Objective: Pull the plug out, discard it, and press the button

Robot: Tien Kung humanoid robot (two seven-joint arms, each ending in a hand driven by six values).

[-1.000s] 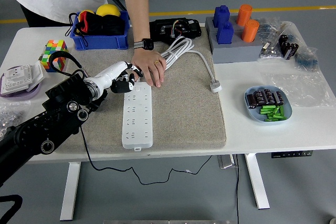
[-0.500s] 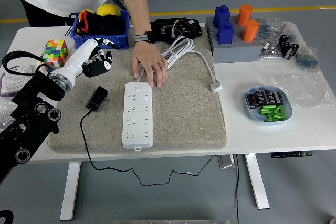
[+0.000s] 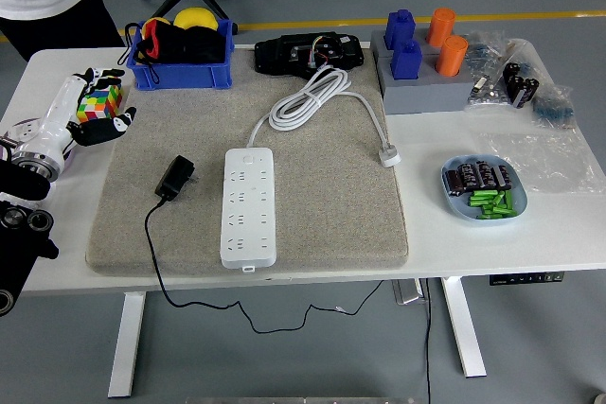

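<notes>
Hovering at far left over desk [image 3: 530,224] edge, left hand [image 3: 87,115] fingers [image 3: 121,123] loosely spread, holding nothing. Plug [image 3: 174,179] lies free on grey mat [image 3: 331,224], just left of power strip [image 3: 249,205]. Likely light, rigid; cord limp. Strip button at top end needs firm press.

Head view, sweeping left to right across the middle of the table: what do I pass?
Left hand → black plug → white power strip → strip's white cord plug → blue dish of small parts.
</notes>
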